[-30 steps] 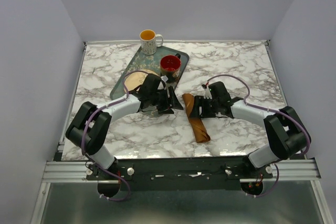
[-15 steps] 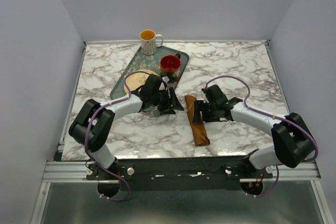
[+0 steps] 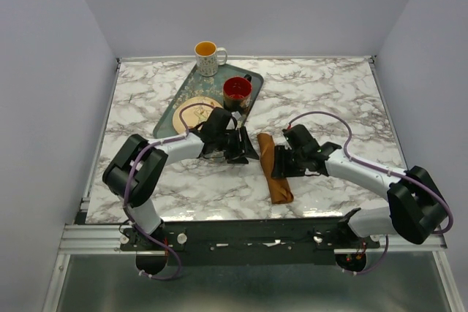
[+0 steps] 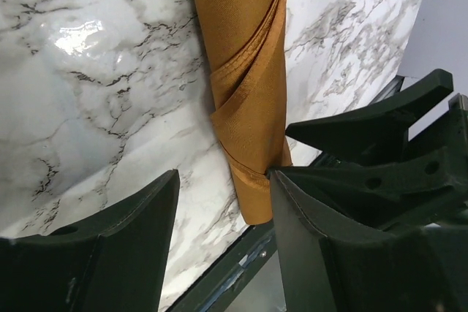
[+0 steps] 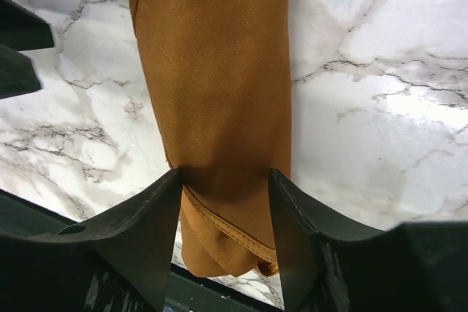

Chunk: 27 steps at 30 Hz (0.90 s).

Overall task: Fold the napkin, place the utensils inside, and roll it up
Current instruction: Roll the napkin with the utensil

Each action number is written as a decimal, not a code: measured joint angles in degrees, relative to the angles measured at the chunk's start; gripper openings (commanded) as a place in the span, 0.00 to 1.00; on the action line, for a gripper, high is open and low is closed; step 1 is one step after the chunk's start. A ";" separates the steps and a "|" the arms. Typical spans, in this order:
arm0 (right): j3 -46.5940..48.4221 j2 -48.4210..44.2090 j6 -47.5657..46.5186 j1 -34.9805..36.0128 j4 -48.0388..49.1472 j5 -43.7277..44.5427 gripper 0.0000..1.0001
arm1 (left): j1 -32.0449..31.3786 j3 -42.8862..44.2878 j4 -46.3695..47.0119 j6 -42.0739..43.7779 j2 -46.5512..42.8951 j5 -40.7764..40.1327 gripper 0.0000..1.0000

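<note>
While the napkin [image 3: 279, 186] [image 5: 219, 71] lies rolled into a tight rust-brown tube on the marble counter [image 3: 329, 93], a little right of the middle and nearer the near edge than the far one, both arms reach in toward it from either side. Its length runs from the middle of the counter toward the near edge, slanting slightly to the right. The right gripper [image 3: 273, 166] [image 5: 224, 173] is low over the middle of the roll, fingers [image 5: 146, 231] set apart astride it with cloth filling the gap between them; whether they squeeze it I cannot tell. The left gripper [image 3: 245, 153] [image 4: 224, 177] sits just to the left of the roll's far end, fingers [image 4: 124, 239] spread with bare marble between them and nothing held, one finger just beside the folded cloth. Toward the far left corner a dark green tray [image 3: 174, 104] carries a tan plate [image 3: 191, 107] and a red cup [image 3: 237, 90], and a yellow-lined mug [image 3: 208, 56] stands at the tray's far end, by the far edge.
</note>
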 measured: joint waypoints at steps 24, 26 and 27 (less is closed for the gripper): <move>1.70 3.19 4.66 1.46 5.64 -7.19 0.62 | -1.84 2.82 -1.44 2.60 3.23 0.72 0.56; 1.73 3.17 4.85 1.46 5.86 -7.23 0.62 | -1.84 2.82 -1.60 2.91 3.26 0.74 0.50; 1.73 3.17 4.92 1.46 5.88 -7.23 0.62 | -1.86 2.82 -1.64 3.13 3.26 0.79 0.45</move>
